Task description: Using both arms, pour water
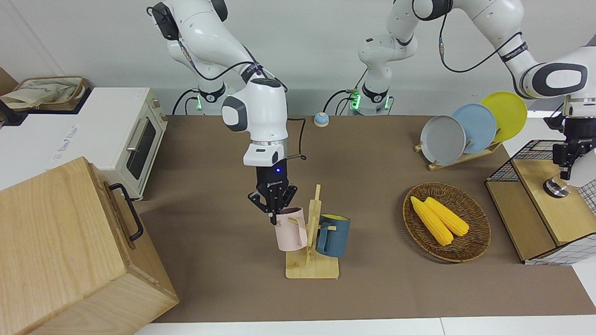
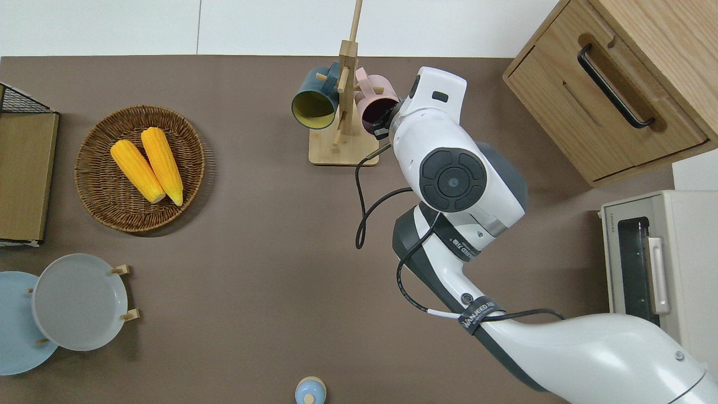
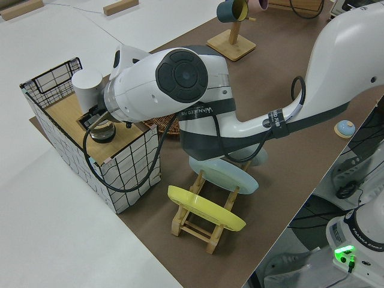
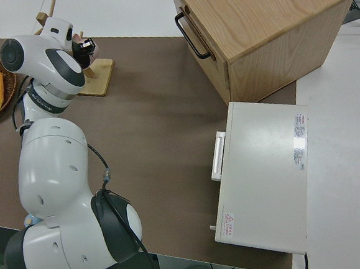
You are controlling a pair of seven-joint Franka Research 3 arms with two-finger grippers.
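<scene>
My right gripper (image 1: 274, 216) (image 2: 386, 120) is down at the rim of a pink mug (image 1: 289, 230) and shut on it. The mug hangs on a wooden mug rack (image 1: 312, 270), with a dark blue mug (image 1: 333, 235) on the rack's other peg. My left gripper (image 1: 565, 174) (image 3: 93, 117) hangs over the wooden top of a wire crate (image 1: 554, 218), just above a round silver piece (image 1: 556, 188). That is the end of a white cylinder (image 3: 88, 84) held in my left gripper. Water is out of view.
A wicker basket (image 1: 479, 242) with two corn cobs lies between the rack and the crate. Three plates stand in a rack (image 1: 465, 128) nearer the robots. A white oven (image 1: 135, 139) and a wooden cabinet (image 1: 70, 246) fill the right arm's end.
</scene>
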